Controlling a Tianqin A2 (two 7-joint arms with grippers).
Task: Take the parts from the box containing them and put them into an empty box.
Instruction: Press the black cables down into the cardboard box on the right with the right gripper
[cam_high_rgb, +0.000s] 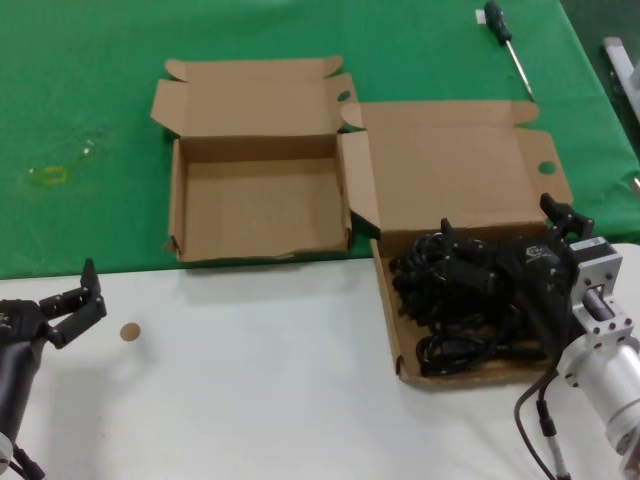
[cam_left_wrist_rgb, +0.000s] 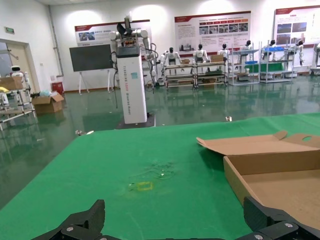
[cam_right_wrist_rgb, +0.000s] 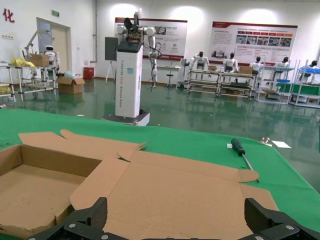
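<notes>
The parts, black cords (cam_high_rgb: 455, 300) in a tangled pile, fill the wider box (cam_high_rgb: 460, 160) at the right, whose lid lies open behind. My right gripper (cam_high_rgb: 500, 220) hovers open just over the pile's far side, holding nothing. In the right wrist view the right gripper (cam_right_wrist_rgb: 176, 212) has only that box's lid (cam_right_wrist_rgb: 170, 190) between its spread fingers; the cords are hidden there. The narrower empty box (cam_high_rgb: 178, 200) lies open to the left. My left gripper (cam_high_rgb: 80, 300) rests open over the white table at the near left. In the left wrist view the left gripper (cam_left_wrist_rgb: 175, 217) faces green cloth, with the empty box (cam_left_wrist_rgb: 235, 180) to one side.
A screwdriver (cam_high_rgb: 505, 40) lies on the green cloth at the far right, also the screwdriver (cam_right_wrist_rgb: 241, 151) beyond the lid. A small brown disc (cam_high_rgb: 129, 331) sits on the white table near my left gripper. A yellow mark (cam_high_rgb: 48, 175) shows on the cloth at the left.
</notes>
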